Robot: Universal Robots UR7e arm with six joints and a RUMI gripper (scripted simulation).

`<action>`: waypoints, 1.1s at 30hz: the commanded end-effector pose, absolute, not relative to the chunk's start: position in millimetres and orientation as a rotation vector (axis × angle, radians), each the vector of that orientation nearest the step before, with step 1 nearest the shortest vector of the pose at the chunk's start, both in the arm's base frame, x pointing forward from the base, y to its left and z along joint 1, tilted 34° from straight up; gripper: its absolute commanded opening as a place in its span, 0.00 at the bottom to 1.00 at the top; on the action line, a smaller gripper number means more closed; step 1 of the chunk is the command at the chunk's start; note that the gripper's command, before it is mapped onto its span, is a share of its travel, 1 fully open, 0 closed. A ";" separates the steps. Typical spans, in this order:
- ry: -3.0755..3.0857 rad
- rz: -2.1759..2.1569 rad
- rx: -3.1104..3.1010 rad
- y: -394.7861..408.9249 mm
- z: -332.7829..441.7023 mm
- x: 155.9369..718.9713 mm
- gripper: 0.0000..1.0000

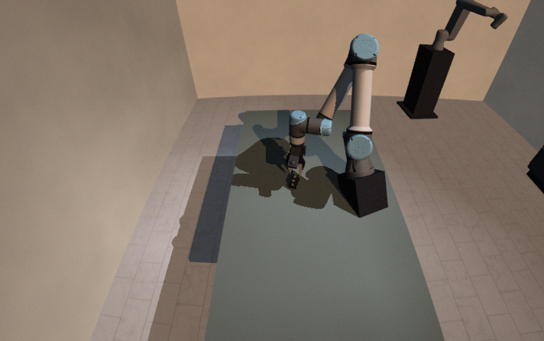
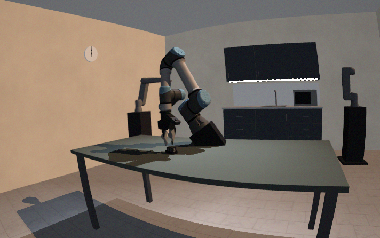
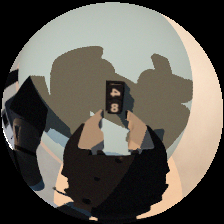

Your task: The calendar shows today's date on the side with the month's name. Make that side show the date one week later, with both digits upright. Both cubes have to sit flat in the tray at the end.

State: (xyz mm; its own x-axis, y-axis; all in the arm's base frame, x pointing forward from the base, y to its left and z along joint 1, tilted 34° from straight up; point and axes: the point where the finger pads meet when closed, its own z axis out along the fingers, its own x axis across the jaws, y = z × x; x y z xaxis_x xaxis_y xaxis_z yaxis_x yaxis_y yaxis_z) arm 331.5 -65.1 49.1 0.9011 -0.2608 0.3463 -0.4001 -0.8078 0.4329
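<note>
A room with one wall clock [image 2: 90, 53] and two pedestal-mounted arms surrounds a green-grey table [image 1: 312, 257] [image 2: 252, 162]. Nearer its left edge than its right in the top view, one calendar [image 1: 293, 180] [image 2: 171, 150] [image 3: 115, 97] shows two digit cubes. The gripper [image 1: 295, 171] [image 2: 168, 144] [image 3: 114, 110], partly open and holding nothing, hovers just above.

The six-joint arm [image 1: 361, 98] [image 2: 186, 74] is raised at the elbow and folded forward, its wrist [image 1: 297, 128] [image 2: 166, 96] directed downward. The two-jaw gripper [image 1: 295, 171] [image 2: 168, 144] [image 3: 114, 110] points down. Its fingers are parted, with a visible gap between them; nothing is held.
</note>
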 end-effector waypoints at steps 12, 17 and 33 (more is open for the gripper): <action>-0.477 0.371 2.554 -65.0 49.3 331.7 0.28; -0.477 0.371 2.554 -65.1 49.1 331.7 0.28; -0.477 0.371 2.554 -74.2 34.9 334.6 0.28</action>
State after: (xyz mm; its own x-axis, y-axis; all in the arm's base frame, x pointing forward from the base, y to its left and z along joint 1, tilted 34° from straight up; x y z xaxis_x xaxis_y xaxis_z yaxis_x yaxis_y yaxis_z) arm 333.3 -71.3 39.3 0.9012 -0.2613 0.3457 -0.4003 -0.8077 0.4330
